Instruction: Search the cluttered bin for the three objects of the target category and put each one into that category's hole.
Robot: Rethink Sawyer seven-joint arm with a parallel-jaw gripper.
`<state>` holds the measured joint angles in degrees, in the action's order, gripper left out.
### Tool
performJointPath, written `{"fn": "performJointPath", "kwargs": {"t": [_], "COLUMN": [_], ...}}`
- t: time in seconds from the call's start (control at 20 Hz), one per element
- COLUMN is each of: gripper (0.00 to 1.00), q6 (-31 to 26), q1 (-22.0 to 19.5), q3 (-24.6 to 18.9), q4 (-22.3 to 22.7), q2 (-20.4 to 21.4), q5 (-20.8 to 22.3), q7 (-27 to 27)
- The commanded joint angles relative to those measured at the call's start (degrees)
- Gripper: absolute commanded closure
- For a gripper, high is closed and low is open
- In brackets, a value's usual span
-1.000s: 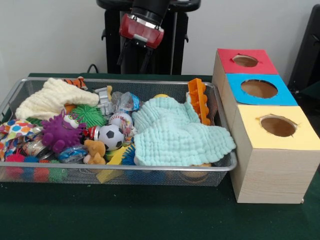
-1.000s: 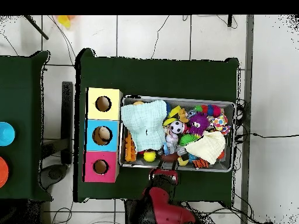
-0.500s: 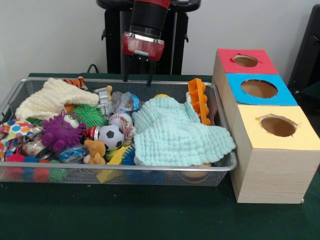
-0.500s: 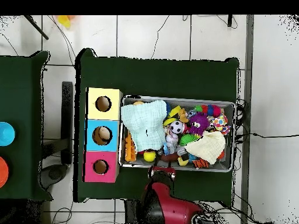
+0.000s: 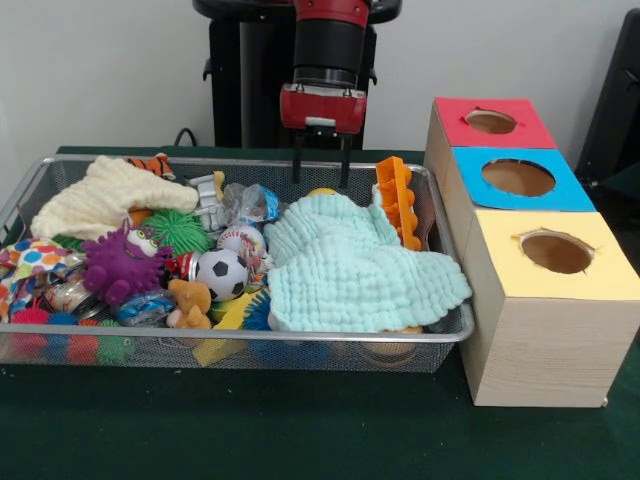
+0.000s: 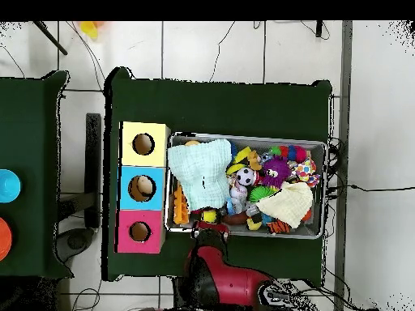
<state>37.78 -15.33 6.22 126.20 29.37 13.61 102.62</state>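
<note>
Wire basket (image 5: 452,322) on green tabletop (image 5: 300,420), full of toys, mint cloth (image 5: 355,262). Tool (image 5: 320,172): fingers apart, empty, above basket's far rim. Blue-topped hole (image 5: 518,177): box beside basket, middle of three.

The cluttered bin (image 5: 440,345) — a wide, shallow basket of silver wire mesh with a metal rim — is set on the green table, heaped with toys and cloths. Just beside it, the hole (image 5: 518,177) — a round cut-out — is seen in the blue top of the middle wooden box.
</note>
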Motion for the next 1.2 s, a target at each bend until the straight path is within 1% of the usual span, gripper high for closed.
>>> {"fn": "performJointPath", "kwargs": {"t": [0.05, 0.15, 0.3, 0.6, 1.1, 1.2], "gripper": [0.0, 0.0, 0.0, 0.0, 0.0, 0.0], "q6": [4.14, 3.95, 1.97, 0.18, -1.56, -1.83], "q1": [-1.58, -1.57, -2.28, -3.13, -8.6, -9.55], "q3": [-6.69, -6.26, -6.29, -4.87, -5.91, -6.19], "q4": [-5.52, -5.41, -5.17, -5.35, -6.92, -7.22], "q2": [-0.14, 0.56, 2.21, 3.71, 3.13, 2.89], "q5": [1.65, 1.6, 1.69, 1.0, 4.38, 4.53], "q7": [12.93, 12.75, 12.38, 11.45, 10.66, 10.65]}}
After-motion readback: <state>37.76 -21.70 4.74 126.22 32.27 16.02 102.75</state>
